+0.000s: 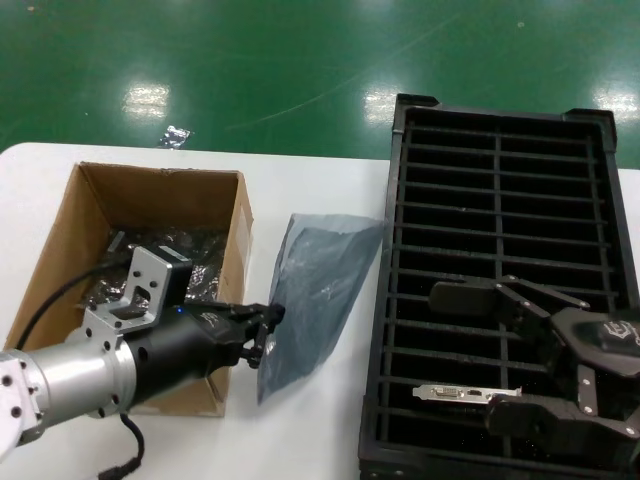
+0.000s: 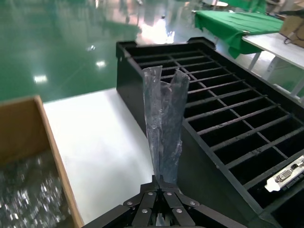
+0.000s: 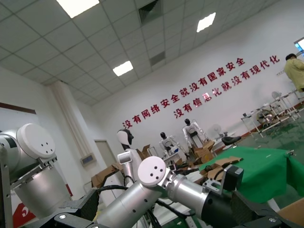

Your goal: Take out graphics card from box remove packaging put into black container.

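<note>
since our left gripper [image 1: 268, 330] pinches only a corner of the crinkly silver-grey anti-static bag [image 1: 315, 290], it may slip; our right gripper [image 1: 520, 350] hangs spread above the thin dark graphics card [image 1: 462, 392], slotted in the slotted black plastic tray [image 1: 497, 180].

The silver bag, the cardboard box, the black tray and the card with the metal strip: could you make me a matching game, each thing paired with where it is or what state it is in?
Things:
1. packaging
2. box
3. black container
4. graphics card

Places or states:
A. standing in a near slot, by the right claw
B. pinched at one end by the left claw, hanging over the table
C. on the robot's left, with shiny bags inside
D. on the robot's right, most slots unfilled

Pairs: 1-B, 2-C, 3-D, 4-A
</note>
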Controlling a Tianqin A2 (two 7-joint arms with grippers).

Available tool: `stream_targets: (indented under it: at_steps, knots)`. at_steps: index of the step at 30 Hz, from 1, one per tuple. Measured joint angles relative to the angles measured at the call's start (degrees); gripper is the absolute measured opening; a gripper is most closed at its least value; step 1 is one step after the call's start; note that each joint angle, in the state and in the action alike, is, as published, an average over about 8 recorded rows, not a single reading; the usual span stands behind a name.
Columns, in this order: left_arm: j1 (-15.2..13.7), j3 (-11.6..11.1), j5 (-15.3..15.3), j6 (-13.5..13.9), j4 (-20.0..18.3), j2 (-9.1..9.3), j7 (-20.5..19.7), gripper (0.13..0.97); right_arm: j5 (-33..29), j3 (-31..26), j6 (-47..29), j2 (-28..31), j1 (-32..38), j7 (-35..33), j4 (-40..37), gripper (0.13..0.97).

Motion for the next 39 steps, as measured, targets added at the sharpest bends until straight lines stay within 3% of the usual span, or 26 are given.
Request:
stream_targets:
  at_steps: [4,8,21,27,30,33,36,39]
  knots:
    - [0.4,1.3,0.7,-0.3,0.5,0.12,-4.0,0.139,0.0,0.0,0.0,0.0,0.0,0.0,0.0,0.966]
    - [0.6,2.7,0.7,-1.8,1.8,0.15,-5.6,0.139,0.0,0.0,0.0,0.0,0.0,0.0,0.0,0.966]
    - [-1.8,6.2,-1.0,-9.6,10.1,-2.68,-1.9,0.205,0.0,0.0,0.0,0.0,0.0,0.0,0.0,0.966]
    - [-3.5,7.4,-3.2,-13.0,13.1,-5.44,3.0,0.265,0.0,0.0,0.0,0.0,0.0,0.0,0.0,0.966]
    - [-3.8,8.1,-4.7,-14.2,12.6,-7.41,6.2,0.265,0.0,0.0,0.0,0.0,0.0,0.0,0.0,0.966]
    - [-3.5,8.6,-5.4,-16.1,10.4,-9.69,10.2,0.326,0.0,0.0,0.0,0.0,0.0,0.0,0.0,0.966]
    - [-2.4,9.1,-3.9,-19.8,7.2,-12.46,15.6,0.387,0.0,0.0,0.0,0.0,0.0,0.0,0.0,0.966]
    - [-0.6,9.6,0.6,-25.9,3.9,-15.66,22.7,0.427,0.0,0.0,0.0,0.0,0.0,0.0,0.0,0.966]
